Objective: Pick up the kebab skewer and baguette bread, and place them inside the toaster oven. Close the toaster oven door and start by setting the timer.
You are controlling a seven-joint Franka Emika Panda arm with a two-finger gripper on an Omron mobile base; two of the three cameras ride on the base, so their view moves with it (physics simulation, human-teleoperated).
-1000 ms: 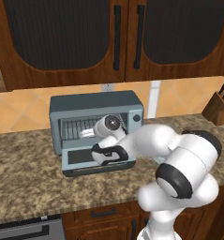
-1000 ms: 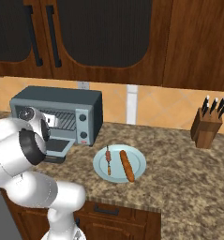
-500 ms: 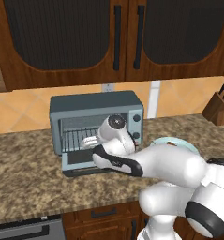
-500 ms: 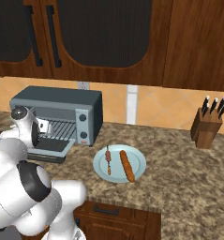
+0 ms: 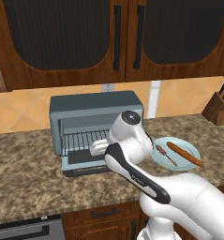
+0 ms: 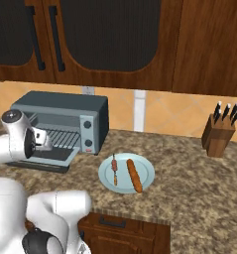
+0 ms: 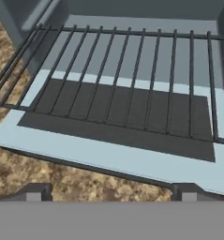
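Grey-blue boxy toaster oven (image 5: 97,119): its dark-windowed door panel (image 7: 118,140) is down flat, wire rack (image 7: 127,70) pulled out over it. I've backed my gripper (image 7: 111,192) off the door since 1 s ago, jaws spread, empty. Thin kebab skewer (image 6: 114,169) and orange-brown baguette loaf (image 6: 134,175) wait on the pale blue plate (image 6: 145,168); pickup is next.

Arm folded forward from base, elbow link with dark joint band low in front, wrist raised above it. Hand points roughly horizontal, toward the left in the left base view. Gripper (image 5: 95,149) sits at the end of that white hand; in right base view the gripper (image 6: 43,142) pokes out to the right of the round wrist housing. Hand view: both dark fingertips (image 7: 34,192) at bottom, spread wide apart near opposite edges, nothing between them. Jaws parted, holding nothing.
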